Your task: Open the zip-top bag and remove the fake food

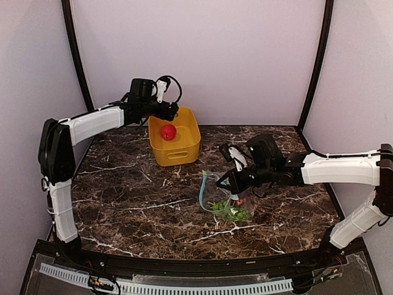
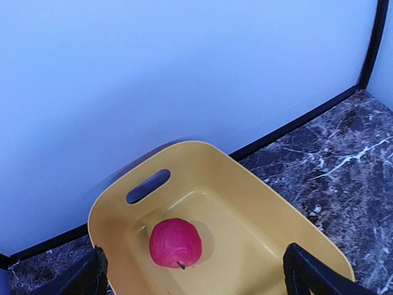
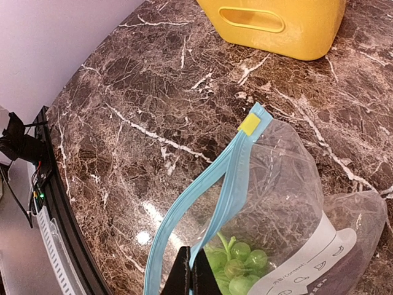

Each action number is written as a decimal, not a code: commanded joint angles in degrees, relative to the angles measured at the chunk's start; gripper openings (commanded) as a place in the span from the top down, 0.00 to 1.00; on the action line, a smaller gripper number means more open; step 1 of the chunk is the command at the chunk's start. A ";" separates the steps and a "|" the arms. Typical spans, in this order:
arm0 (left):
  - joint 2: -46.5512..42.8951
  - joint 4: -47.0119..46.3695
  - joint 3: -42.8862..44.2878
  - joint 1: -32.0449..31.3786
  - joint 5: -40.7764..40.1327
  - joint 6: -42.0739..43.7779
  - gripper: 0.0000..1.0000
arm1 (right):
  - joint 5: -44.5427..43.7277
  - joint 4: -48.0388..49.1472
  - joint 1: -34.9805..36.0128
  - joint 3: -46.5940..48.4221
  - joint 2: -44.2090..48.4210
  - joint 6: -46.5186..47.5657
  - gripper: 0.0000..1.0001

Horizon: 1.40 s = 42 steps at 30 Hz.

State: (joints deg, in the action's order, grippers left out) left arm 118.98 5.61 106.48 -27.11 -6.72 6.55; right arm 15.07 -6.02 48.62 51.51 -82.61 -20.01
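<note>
Released left pincer (image 2: 195, 273) hung over red fruit (image 2: 175, 243) in yellow bin (image 2: 184, 147); right pincer (image 3: 190, 273) clenched on zip-top bag (image 3: 288, 184) rim. Likely risk: thin pinch slipping, mouth closing, grapes (image 3: 236, 261) snagging inside.

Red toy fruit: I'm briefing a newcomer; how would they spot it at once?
Look to the yellow bin at the back of the marble table. The red toy fruit lies alone inside it, unlike the green grapes, which are in the clear zip-top bag.
</note>
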 commanded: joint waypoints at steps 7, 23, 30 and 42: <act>-26.52 -23.24 -37.04 -4.81 13.93 -0.80 0.01 | 5.38 3.07 -0.37 0.79 -0.81 1.71 1.00; -39.85 -46.14 -74.40 -24.27 18.21 3.77 0.05 | 10.82 5.78 0.05 1.80 -2.04 2.37 1.00; -32.93 -48.18 -72.43 -30.02 17.11 6.59 0.22 | 11.39 7.91 0.81 2.01 -3.67 0.74 1.00; -19.14 -51.13 -65.73 -34.49 14.78 11.91 0.48 | 11.06 11.18 2.25 0.15 -4.98 -2.36 1.00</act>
State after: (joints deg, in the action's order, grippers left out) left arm 97.08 -43.11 38.96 -61.04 9.21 15.92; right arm 25.71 1.80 50.02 52.58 -86.91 -20.93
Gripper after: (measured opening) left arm 0.540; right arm 0.005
